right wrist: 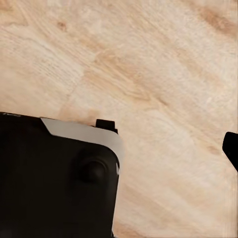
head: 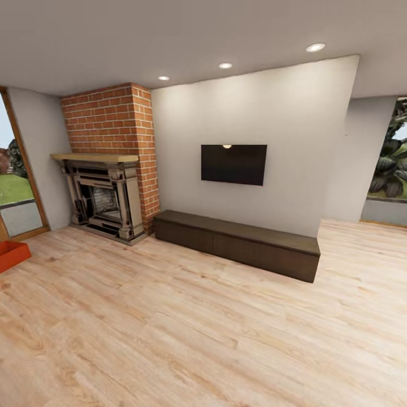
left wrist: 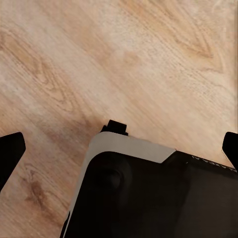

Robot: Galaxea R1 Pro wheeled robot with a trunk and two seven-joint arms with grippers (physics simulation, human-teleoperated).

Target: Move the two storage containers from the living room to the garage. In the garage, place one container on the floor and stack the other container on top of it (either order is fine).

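Observation:
I am in the living room, on light wood planks. One orange-red storage container (head: pixel 11 254) lies on the planks at the far left edge of the head view, cut off by the frame, near the glass door. My left gripper (left wrist: pixel 119 148) hangs open over the wood, its two dark fingertips (left wrist: pixel 10 153) far apart with nothing held between them. My right gripper (right wrist: pixel 119 148) is also spread open and empty; one dark fingertip (right wrist: pixel 231 148) shows at the picture's edge. The garage is out of view.
A brick fireplace (head: pixel 107 169) stands at the back left beside a glass door (head: pixel 14 175). A long, low dark cabinet (head: pixel 237 243) runs along the white wall under a TV (head: pixel 234 164). My own black and white base (left wrist: pixel 153 193) sits below both wrists.

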